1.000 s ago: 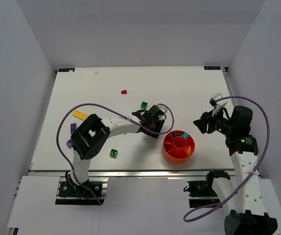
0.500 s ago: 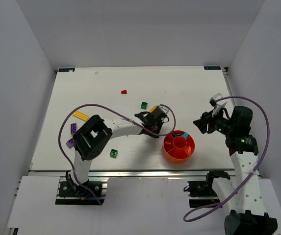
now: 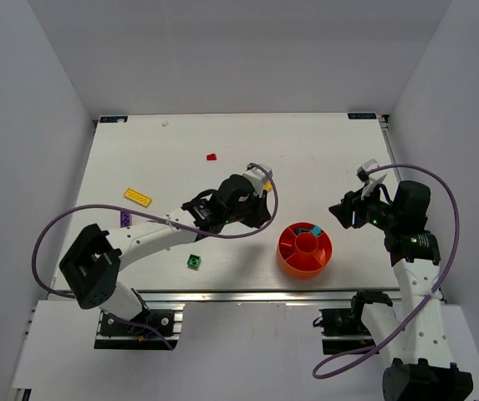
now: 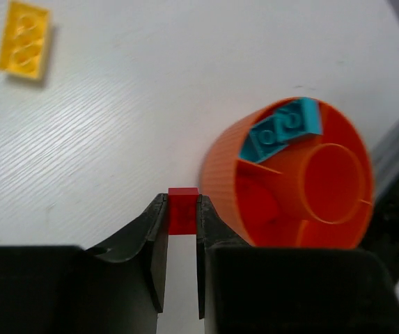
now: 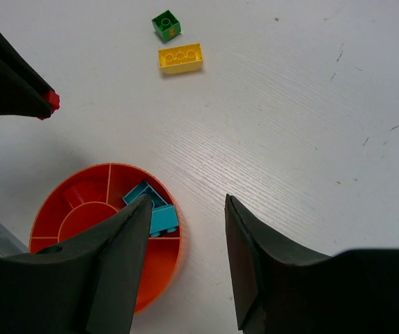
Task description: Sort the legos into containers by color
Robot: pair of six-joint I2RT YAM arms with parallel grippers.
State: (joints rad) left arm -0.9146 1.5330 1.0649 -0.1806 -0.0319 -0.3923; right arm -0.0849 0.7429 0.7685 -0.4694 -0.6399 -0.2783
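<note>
Top view: left arm [image 3: 164, 234] stretches toward tray [image 3: 293, 269]; wrist covers grip, jaws unreadable here. Loose legos well left of tray: red piece [image 3: 211, 156], yellow plate [image 3: 137, 197], purple brick [image 3: 126, 219], green brick [image 3: 194, 261].

Left wrist view: left gripper [image 4: 183, 202] clamped on red lego [image 4: 183, 212], just beside tray's outer wall. Cyan lego [image 4: 283, 129] lies in one wedge.

Right wrist view: right gripper [image 5: 186, 205] spread, empty, above tray's edge. Yellow brick [image 5: 180, 58] and green cube [image 5: 166, 25] lie on table beyond tray.

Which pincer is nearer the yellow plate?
Left. The left pincer, shut on a red brick, sits right of the plate; the right pincer hangs much farther right, by the tray.
</note>
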